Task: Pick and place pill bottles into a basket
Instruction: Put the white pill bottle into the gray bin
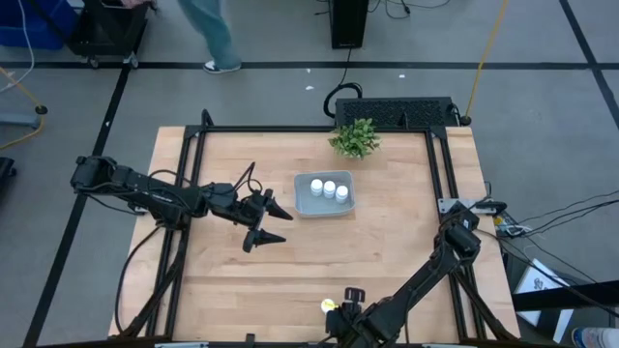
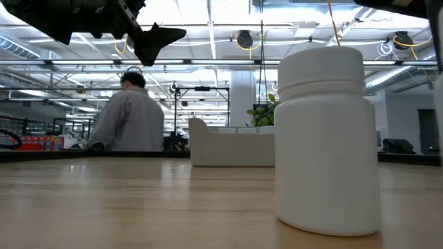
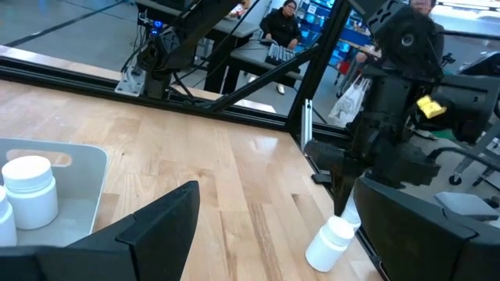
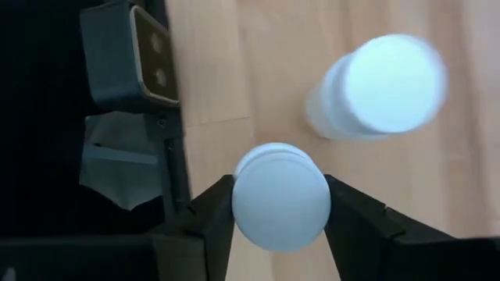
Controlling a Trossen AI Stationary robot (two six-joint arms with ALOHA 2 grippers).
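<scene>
Bright overhead light, blurred close-ups

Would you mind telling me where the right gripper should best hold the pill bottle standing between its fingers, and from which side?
Hold the pill bottle across its round cap or just below, coming straight down. It seems to stand upright, cap toward the wrist camera, with the right gripper already straddling it, one finger each side. A second bottle stands close by, so a top approach probably keeps clear.
</scene>
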